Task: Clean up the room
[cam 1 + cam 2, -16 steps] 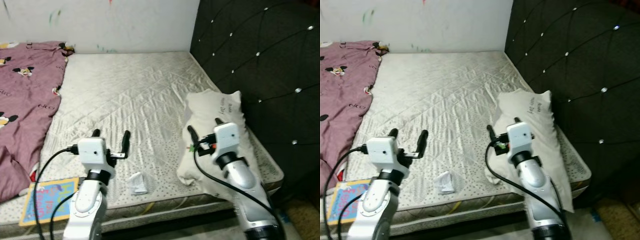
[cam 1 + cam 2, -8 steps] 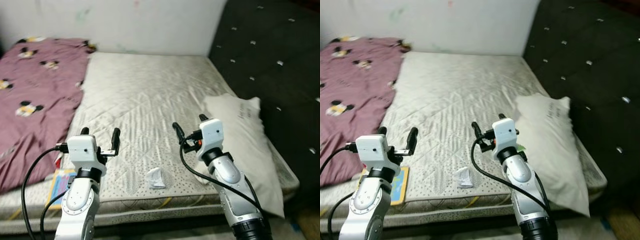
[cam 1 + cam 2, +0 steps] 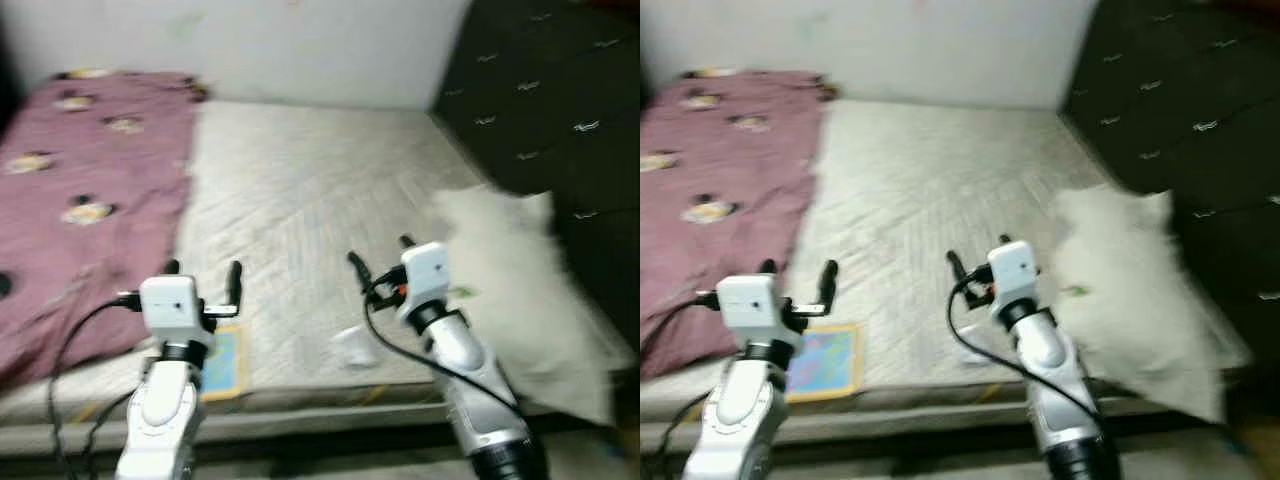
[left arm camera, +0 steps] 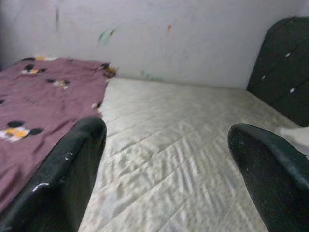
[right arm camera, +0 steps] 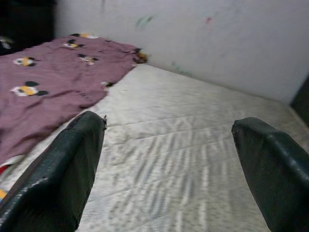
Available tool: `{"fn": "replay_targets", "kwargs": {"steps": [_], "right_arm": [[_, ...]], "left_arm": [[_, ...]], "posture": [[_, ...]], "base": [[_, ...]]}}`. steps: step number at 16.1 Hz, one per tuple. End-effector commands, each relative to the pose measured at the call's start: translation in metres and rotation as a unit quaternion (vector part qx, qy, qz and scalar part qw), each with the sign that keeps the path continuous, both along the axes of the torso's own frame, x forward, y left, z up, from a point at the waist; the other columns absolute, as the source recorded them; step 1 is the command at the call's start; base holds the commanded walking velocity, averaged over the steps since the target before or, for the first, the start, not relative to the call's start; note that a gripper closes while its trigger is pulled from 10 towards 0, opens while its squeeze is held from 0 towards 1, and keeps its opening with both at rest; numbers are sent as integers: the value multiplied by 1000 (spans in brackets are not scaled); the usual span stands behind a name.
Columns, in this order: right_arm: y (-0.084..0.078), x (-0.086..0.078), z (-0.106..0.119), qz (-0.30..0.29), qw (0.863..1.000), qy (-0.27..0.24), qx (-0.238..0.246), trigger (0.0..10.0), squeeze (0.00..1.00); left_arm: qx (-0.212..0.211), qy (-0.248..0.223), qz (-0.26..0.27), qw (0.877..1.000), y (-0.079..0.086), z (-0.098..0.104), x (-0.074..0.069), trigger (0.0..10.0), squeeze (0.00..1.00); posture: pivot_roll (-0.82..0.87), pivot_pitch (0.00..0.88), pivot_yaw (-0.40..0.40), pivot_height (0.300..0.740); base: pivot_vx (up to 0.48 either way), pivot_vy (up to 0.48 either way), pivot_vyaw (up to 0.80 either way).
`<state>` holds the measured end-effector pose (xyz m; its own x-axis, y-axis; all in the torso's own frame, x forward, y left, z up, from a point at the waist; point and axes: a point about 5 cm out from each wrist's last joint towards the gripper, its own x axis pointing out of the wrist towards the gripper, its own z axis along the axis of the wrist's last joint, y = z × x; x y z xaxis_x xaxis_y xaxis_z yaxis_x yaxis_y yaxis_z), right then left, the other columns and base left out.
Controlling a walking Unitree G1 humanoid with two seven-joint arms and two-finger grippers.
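Left eye view: pillow (image 3: 520, 290) lengthwise along headboard (image 3: 560, 120).

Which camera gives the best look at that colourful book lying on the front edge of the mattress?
The right eye view: the book lies nearly whole on the mattress beside the left gripper. In the left eye view that arm covers much of it. Both wrist views look past it across the mattress.

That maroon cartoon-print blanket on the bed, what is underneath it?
The maroon cartoon-print blanket lies over the left part of the pale quilted mattress. Whatever else may lie beneath it is covered.
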<state>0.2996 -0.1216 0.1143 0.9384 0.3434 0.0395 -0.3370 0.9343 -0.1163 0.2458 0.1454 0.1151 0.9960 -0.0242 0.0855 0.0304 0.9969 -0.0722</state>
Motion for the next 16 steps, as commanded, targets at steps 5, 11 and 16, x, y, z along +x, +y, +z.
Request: {"fn": "replay_targets", "kwargs": {"steps": [5,11,16], "right_arm": [[-4,3,1,-14,1000,2,11,10000,0],[-4,5,-1,-21,1000,9,12,10000,0],[-3,5,1,-16,1000,3,10,10000,0]], "left_arm": [[-24,-1,-40,999,-5,2,-2,10000,0],[-31,-3,-51,998,-8,2,-1,10000,0],[-33,-9,-57,998,-9,3,-1,10000,0]], "posture": [[-6,56,-87,740],[-3,46,-85,740],[-2,44,-86,740]], "base": [[0,0,160],[86,0,-133],[375,0,-160]]}}
